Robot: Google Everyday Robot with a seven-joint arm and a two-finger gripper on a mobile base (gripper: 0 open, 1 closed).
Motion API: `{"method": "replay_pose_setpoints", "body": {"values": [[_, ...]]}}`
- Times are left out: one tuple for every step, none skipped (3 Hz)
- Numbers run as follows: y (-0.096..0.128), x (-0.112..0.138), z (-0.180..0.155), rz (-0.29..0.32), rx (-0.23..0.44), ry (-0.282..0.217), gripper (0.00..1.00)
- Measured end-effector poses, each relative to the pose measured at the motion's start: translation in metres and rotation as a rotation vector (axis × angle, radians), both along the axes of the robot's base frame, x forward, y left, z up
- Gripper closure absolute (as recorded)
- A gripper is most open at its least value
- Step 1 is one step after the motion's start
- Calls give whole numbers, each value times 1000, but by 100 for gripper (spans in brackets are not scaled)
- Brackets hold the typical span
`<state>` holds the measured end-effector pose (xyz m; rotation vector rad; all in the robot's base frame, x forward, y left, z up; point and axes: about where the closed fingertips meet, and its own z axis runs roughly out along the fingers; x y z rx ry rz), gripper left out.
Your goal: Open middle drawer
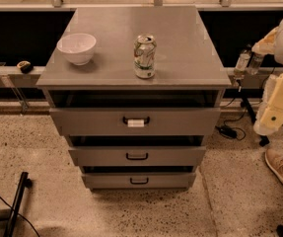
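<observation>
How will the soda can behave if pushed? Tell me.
The can stands upright, tall and narrow, so it would probably tip, then roll. The smooth cabinet top may let it slide. Thin-walled, it likely dents if squeezed. The claw hangs right of the cabinet top, clear of the can.

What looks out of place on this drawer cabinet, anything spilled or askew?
Nothing is spilled: the white bowl and soda can stand upright on the cabinet top. The white-tagged top drawer seems pulled out a little. The gripper hangs off the cabinet's right side.
</observation>
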<state>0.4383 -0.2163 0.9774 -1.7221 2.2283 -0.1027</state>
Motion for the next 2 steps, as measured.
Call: {"method": "replay_pose_setpoints", "body": {"values": [[0, 0, 0, 0, 0, 0, 0], [0, 0, -15, 40, 42, -40, 0]]}}
